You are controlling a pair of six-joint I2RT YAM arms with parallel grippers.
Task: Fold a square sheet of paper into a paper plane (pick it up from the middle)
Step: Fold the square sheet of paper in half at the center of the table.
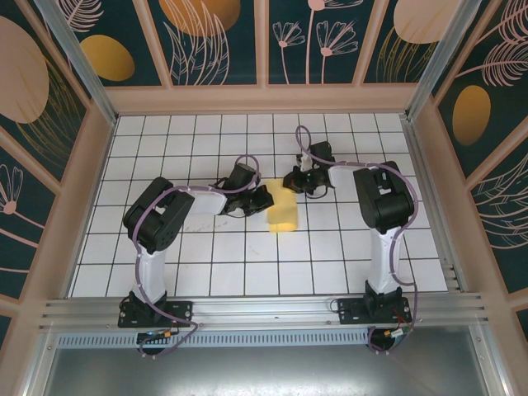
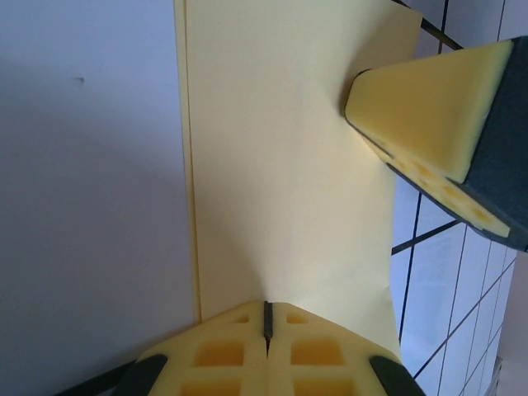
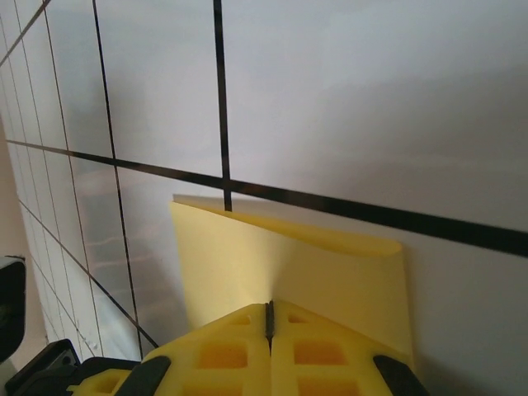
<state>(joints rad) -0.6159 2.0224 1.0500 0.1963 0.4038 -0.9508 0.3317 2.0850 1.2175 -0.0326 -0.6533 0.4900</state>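
- Offers little grip: tiled table (image 1: 206,264); smooth tile under thin paper, so a skid on any sideways tug
- Could tear or buckle the square sheet of paper (image 1: 283,213), lying at table centre as a folded yellow rectangle, through drags toward 10 and 1 o'clock at once
- Shut and pressing on top of the sheet: left gripper (image 2: 266,318), at the rectangle's 10 o'clock; might crumple the layers by sliding sideways
- Shut and moving over the top of the sheet: right gripper (image 3: 269,318), at 1 o'clock; may drag the thin edge on any twist, letting the fold spring open
- Could worsen the layered edges (image 2: 188,165), offset slightly at 9 o'clock in the left wrist view; crooked folds downstream
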